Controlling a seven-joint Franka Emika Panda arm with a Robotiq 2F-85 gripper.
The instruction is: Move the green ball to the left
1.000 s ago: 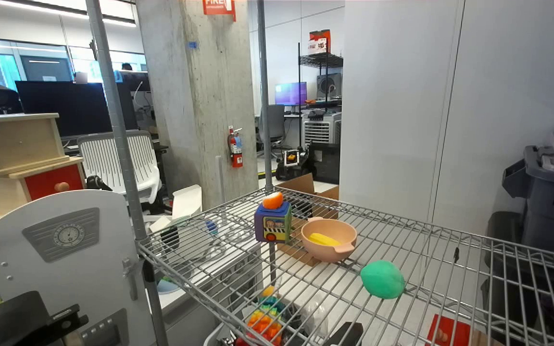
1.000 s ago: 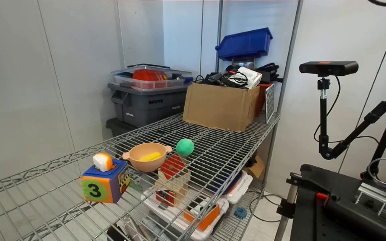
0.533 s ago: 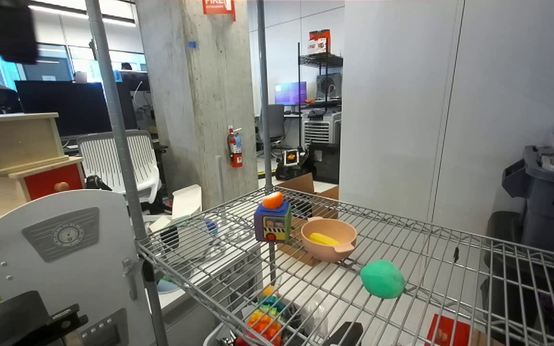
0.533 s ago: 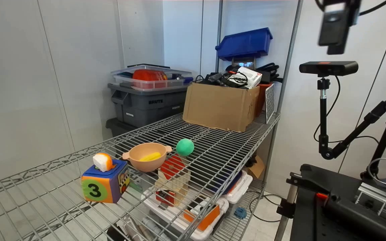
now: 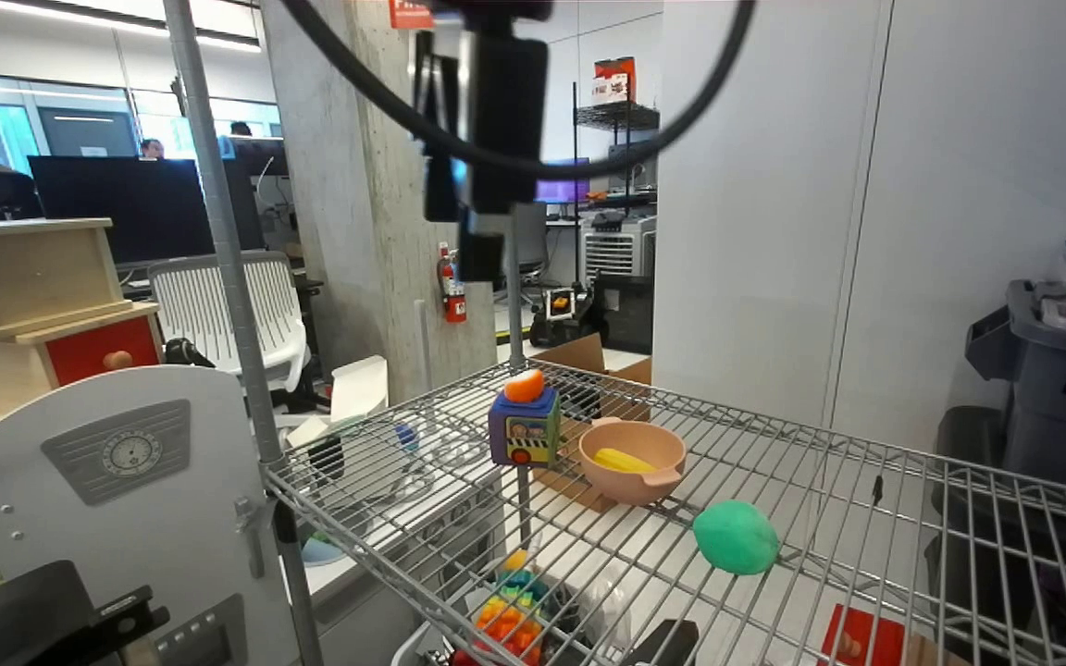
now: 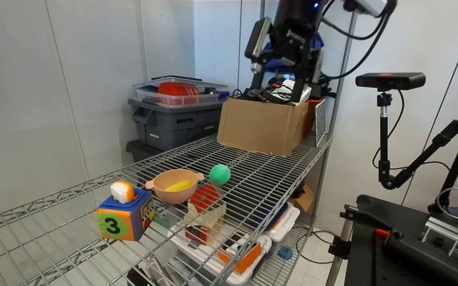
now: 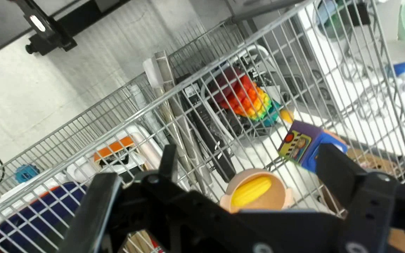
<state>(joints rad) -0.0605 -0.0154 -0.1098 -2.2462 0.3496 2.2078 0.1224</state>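
The green ball [image 5: 736,537] rests on the wire shelf beside the orange-tan bowl [image 5: 633,483]; the ball also shows in an exterior view [image 6: 219,174]. The bowl holds a yellow corn-like piece [image 7: 251,191]. The multicoloured block toy [image 6: 123,222] stands on the bowl's other side, away from the ball. My gripper [image 6: 277,88] is open and empty, high above the shelf; it is blurred in an exterior view [image 5: 473,242]. In the wrist view the fingers [image 7: 251,161] are spread, with the bowl and block toy below between them. The ball is out of sight there, possibly behind the gripper.
The wire shelf [image 6: 292,185] has upright posts [image 5: 232,250] at its corners. A cardboard box [image 6: 257,127] full of gear stands at one shelf end. Grey bins [image 6: 177,127] stand by the wall. A white-and-orange piece [image 6: 122,192] sits on the block toy.
The arm and gripper have come into view from the side and moved in high over the shelf. The ball, bowl and block toy have not moved.
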